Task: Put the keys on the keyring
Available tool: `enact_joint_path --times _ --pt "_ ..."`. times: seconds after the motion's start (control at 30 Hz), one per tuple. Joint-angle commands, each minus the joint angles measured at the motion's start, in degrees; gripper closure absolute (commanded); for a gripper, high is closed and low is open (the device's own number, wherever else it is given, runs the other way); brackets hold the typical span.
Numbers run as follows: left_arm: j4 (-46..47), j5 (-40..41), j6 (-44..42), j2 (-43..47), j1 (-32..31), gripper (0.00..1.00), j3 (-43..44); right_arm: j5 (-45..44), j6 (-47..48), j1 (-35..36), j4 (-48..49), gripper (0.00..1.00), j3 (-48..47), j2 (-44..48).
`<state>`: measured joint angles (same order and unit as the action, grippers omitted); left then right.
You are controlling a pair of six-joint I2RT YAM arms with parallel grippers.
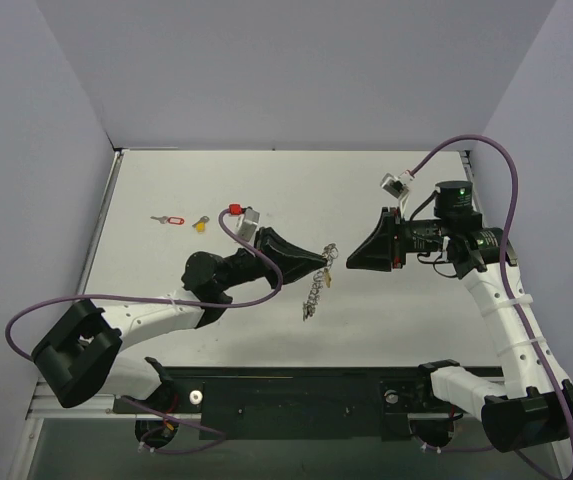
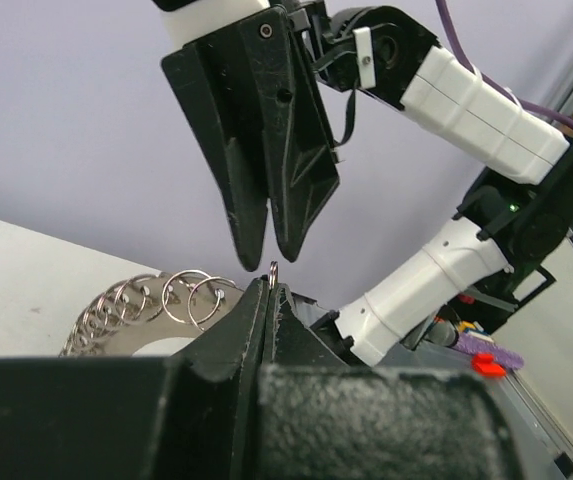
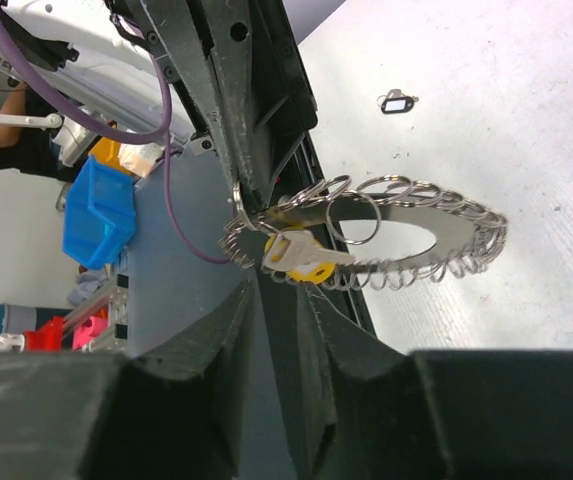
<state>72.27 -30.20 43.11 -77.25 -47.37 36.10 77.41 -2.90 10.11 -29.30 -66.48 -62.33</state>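
Silver keyring [image 3: 406, 225] is pinched by one small link in the fully closed left gripper [image 1: 321, 260]. The right gripper [image 1: 349, 263] faces it tip to tip, its jaws a narrow crack apart and gripping nothing. Between the two sets of fingertips sits a yellow-headed key [image 3: 301, 258], against the links just ahead of the right fingers, blade crosswise to them; cannot tell if it is threaded on. The loop's long axis runs from the left pinch point toward the arm bases. A red-tagged key [image 1: 169, 219] and a second yellow key [image 1: 201, 224] lie on the table [image 1: 416, 330], well behind the left gripper's wrist.
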Motion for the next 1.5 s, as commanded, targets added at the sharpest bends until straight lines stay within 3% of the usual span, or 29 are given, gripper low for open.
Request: enact_joint_path --times 0.0,0.13,0.2,0.33,0.47,0.63,0.87,1.0,1.13,1.27,1.47 --pt "14.91 -7.75 1.18 2.20 1.49 1.00 2.22 2.13 6.29 0.17 -2.69 0.69 -0.58 1.24" --pt "18.17 -14.09 5.30 0.88 4.22 1.00 4.59 1.61 24.72 0.35 -18.29 0.48 -1.90 1.59" --pt "18.52 -14.97 6.28 1.05 5.54 1.00 5.03 0.74 34.47 0.70 -24.28 0.42 -1.81 1.85" --pt "16.24 -15.33 6.28 1.23 6.51 1.00 5.74 -5.31 55.58 3.33 -38.08 0.36 -3.13 1.59" --pt "17.28 -12.36 8.82 -0.09 6.51 1.00 5.65 -7.62 64.13 5.88 -41.88 0.36 -4.01 0.80" --pt "18.43 -4.89 11.03 -0.71 6.07 1.00 3.63 -8.58 66.88 7.73 -42.15 0.36 -5.85 -0.51" --pt "17.38 -1.45 10.68 -1.06 4.13 1.00 3.02 -9.99 65.92 8.52 -41.63 0.36 -8.23 -2.89" --pt "19.48 -0.57 12.08 -2.28 3.96 1.00 2.75 -13.67 56.01 8.87 -36.37 0.36 -8.58 -2.89" --pt "19.76 0.66 12.88 -2.99 3.96 1.00 2.49 -15.44 51.94 8.96 -33.28 0.36 -8.23 -2.45" --pt "14.84 0.93 10.60 -2.03 3.96 1.00 2.31 -15.18 51.50 8.35 -33.02 0.36 -8.23 -2.19" --pt "-4.31 -2.05 2.26 0.87 3.87 1.00 3.71 -11.93 49.74 3.00 -33.01 0.36 -9.98 -2.89"
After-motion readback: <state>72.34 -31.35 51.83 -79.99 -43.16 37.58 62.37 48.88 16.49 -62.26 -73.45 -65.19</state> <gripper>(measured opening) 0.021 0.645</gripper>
